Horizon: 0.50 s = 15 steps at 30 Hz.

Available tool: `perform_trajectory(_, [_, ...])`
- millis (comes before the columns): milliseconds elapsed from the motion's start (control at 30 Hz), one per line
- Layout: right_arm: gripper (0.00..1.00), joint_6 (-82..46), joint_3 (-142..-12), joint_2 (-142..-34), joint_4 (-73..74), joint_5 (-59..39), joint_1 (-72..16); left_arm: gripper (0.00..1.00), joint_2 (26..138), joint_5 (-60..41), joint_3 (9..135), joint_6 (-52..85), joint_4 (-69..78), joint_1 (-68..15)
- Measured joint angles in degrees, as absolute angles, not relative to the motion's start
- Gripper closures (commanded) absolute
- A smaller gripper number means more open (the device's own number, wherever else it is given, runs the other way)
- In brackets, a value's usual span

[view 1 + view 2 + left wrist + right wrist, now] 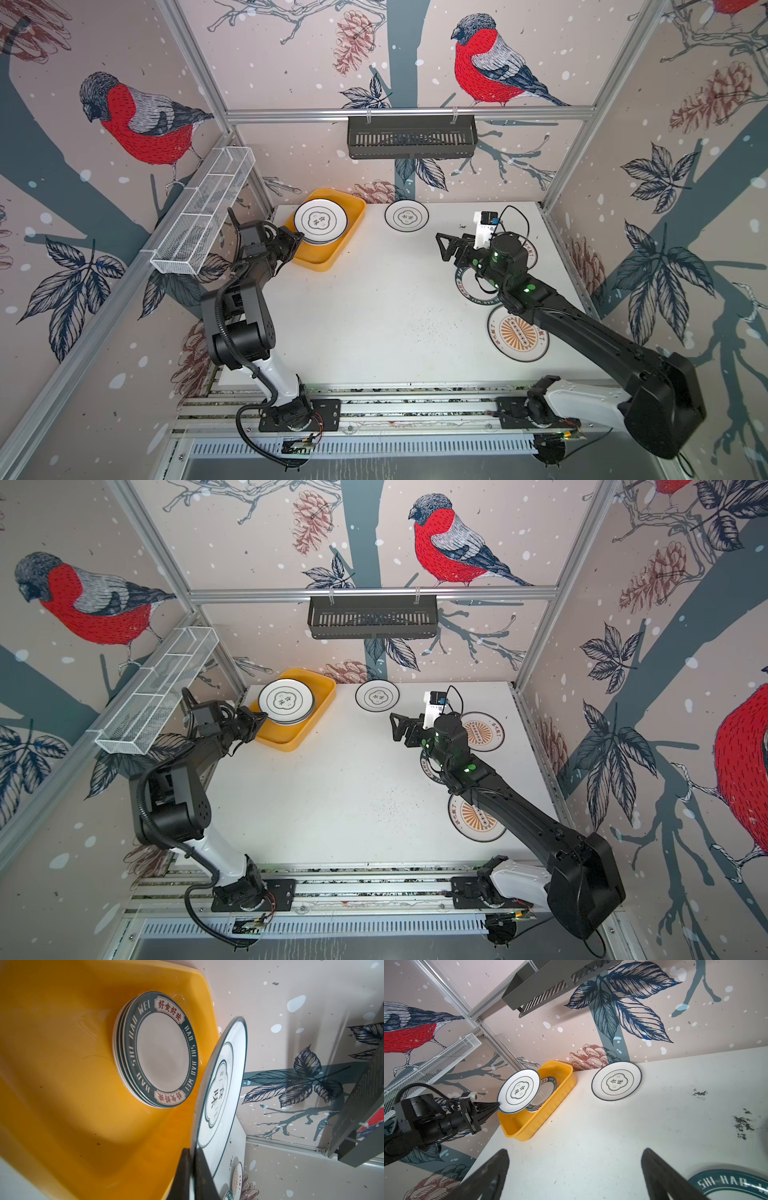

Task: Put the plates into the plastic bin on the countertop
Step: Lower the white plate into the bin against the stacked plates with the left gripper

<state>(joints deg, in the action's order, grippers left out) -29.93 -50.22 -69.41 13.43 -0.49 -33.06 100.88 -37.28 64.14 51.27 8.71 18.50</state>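
White countertop (374,316), left gripper (301,241) pinching flower plate (320,220)

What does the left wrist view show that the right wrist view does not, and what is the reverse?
Only the left wrist view: the whole lettered face of the top stacked plate, and an orange sunburst plate. Only the right wrist view: the white mesh basket and the open right hand. Both: the yellow bin, and the flower plate that the left hand pinches by its rim over the bin.

Bullfinch wallpaper (141,124) lines the walls (291,62); a black slatted basket (411,139) hangs at the back.
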Motion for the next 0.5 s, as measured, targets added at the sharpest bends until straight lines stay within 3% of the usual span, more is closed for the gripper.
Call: perform_trajectory(500, [0.0, -29.6, -49.7, -69.2, 14.1, -1.3, -33.1, 1.0, 109.8, -35.5, 69.3, 55.5, 11.3, 18.5])
